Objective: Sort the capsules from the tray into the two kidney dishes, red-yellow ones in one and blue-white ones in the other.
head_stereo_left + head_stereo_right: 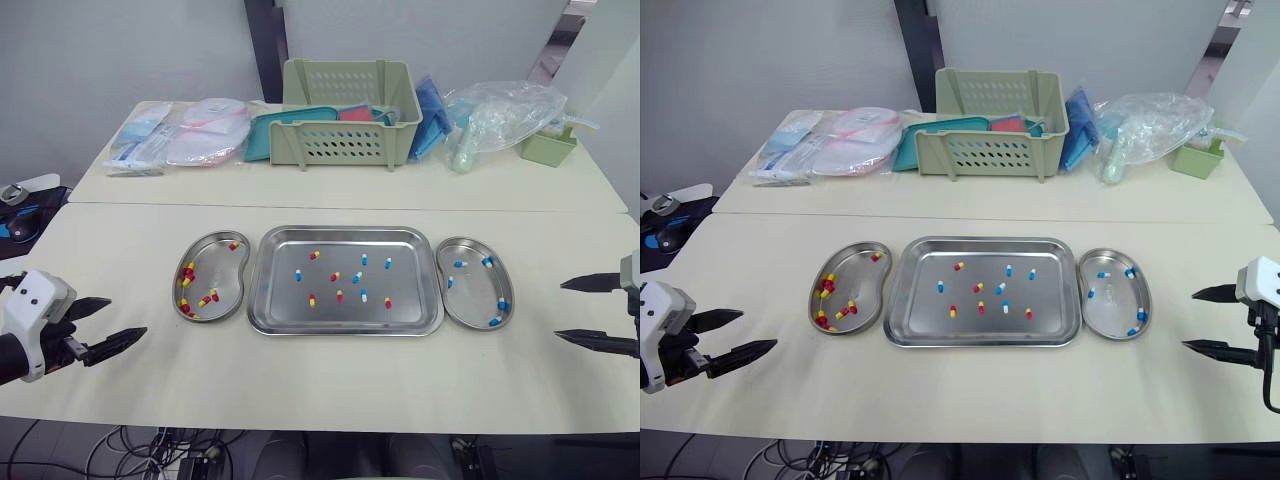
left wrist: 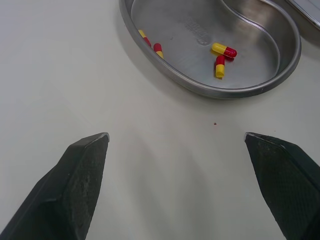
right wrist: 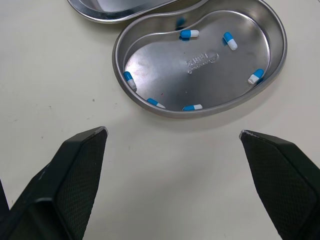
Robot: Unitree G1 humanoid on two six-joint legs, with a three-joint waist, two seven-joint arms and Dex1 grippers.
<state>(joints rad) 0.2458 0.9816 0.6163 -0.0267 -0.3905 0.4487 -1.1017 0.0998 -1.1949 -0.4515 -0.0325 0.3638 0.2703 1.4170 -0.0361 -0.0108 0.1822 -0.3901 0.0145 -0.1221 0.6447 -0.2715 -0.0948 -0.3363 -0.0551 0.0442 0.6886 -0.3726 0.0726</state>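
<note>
A steel tray (image 1: 270,300) in the middle of the table holds several loose capsules, red-yellow (image 1: 314,255) and blue-white (image 1: 357,277). Left of it, a kidney dish (image 1: 236,262) holds several red-yellow capsules (image 2: 223,50). Right of it, a second kidney dish (image 1: 474,298) holds several blue-white capsules (image 3: 189,33). My left gripper (image 1: 121,322) hovers open over the table, left of the left dish, holding nothing. My right gripper (image 1: 560,310) hovers open, right of the right dish, also holding nothing.
Along the table's far side stand a green basket (image 1: 346,113), packaged supplies (image 1: 185,133) to its left, a clear plastic bag (image 1: 500,115) and a small green box (image 1: 547,148) to its right. Bare tabletop lies in front of the tray.
</note>
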